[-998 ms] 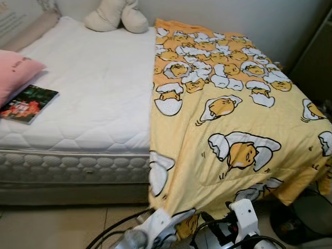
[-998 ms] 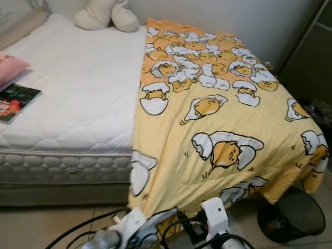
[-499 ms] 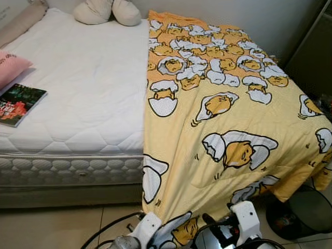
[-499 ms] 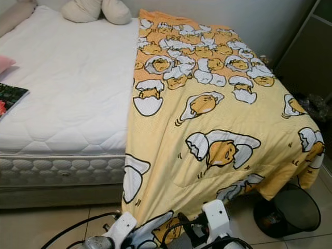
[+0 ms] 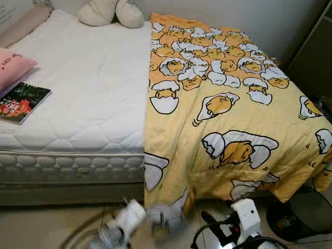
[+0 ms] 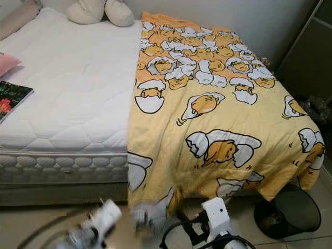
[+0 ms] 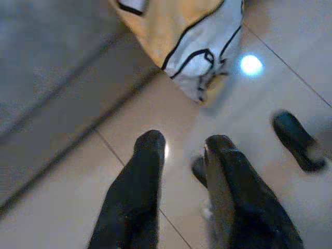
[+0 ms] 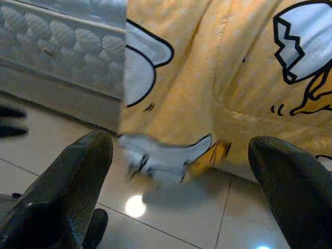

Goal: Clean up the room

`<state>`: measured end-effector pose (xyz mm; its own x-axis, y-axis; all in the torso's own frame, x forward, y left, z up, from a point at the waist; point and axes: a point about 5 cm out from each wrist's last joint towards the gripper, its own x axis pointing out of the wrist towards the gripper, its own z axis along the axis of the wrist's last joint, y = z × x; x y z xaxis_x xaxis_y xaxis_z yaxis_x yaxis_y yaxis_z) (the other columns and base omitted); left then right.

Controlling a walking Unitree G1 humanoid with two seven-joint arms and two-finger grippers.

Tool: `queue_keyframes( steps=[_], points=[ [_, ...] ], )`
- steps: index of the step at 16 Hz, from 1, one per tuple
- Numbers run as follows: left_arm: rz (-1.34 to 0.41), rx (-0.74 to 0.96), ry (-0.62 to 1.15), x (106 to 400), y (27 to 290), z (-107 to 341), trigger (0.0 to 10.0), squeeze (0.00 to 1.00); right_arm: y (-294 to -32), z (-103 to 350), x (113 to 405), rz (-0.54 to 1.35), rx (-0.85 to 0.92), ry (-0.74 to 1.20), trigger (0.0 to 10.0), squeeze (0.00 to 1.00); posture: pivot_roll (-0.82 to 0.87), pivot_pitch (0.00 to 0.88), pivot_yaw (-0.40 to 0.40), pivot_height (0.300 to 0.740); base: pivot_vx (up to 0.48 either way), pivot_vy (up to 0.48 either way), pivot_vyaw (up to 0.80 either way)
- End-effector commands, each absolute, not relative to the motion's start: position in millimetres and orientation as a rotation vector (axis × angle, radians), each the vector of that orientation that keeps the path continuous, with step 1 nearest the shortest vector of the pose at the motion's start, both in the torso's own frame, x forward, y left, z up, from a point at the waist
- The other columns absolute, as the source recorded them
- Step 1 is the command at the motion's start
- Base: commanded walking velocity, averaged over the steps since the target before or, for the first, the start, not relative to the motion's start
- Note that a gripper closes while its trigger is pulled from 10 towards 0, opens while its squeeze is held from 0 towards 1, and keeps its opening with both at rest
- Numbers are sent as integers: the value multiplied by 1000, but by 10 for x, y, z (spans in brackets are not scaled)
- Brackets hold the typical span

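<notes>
The right claw (image 8: 179,192), fingers apart, is being lined up on the blanket (image 5: 228,119) corner; the left claw (image 7: 181,155), nearly together, is being held empty; hem should be gripped deep

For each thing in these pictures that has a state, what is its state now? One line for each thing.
Blanket: spread over the bed's right half, its corner hanging to the floor.
Book: closed, flat on the mattress.
Pink pillow: lying at the bed's left edge.
Left gripper: nearly shut, holding nothing.
Right gripper: open, facing the blanket's corner.
</notes>
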<state>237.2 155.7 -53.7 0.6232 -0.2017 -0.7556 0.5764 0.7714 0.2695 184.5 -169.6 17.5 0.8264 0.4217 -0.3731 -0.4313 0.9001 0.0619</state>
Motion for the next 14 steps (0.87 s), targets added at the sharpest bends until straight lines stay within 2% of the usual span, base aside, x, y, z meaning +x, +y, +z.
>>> queue_keyframes(
  steps=[1,3,4,5,6,8,11,14],
  points=[
    [-489,504,704,2466,1464,-458,10000,1000,-1715,158,1838,460,-33,409,10000,0,-39,102,-94,740,0,0,0],
    [-439,402,570,2710,1423,-235,10000,1000,-1748,160,1917,407,-9,395,10000,0,-12,74,-78,740,0,0,0],
    [-360,278,423,2920,1422,12,10000,878,-1828,244,2069,290,-32,338,10000,0,2,49,-66,740,0,0,0],
    [-296,207,296,3057,1452,222,10000,0,-1890,356,2202,178,-60,268,10000,0,9,30,-59,740,0,0,0],
    [-231,173,170,3143,1510,433,10000,0,-1873,490,2275,111,-40,200,10000,0,18,15,-58,740,0,0,0],
    [-167,147,64,3205,1582,662,10000,0,-1788,584,2332,80,-10,149,10000,0,37,0,-49,740,0,0,0],
    [-59,65,86,3149,1675,622,10000,0,-1712,589,2407,125,35,122,10000,0,41,0,-33,740,0,0,375],
    [-23,72,117,3093,1641,534,10000,0,-1721,571,2489,116,25,126,10000,0,40,0,-23,740,0,-475,542]
  ],
)
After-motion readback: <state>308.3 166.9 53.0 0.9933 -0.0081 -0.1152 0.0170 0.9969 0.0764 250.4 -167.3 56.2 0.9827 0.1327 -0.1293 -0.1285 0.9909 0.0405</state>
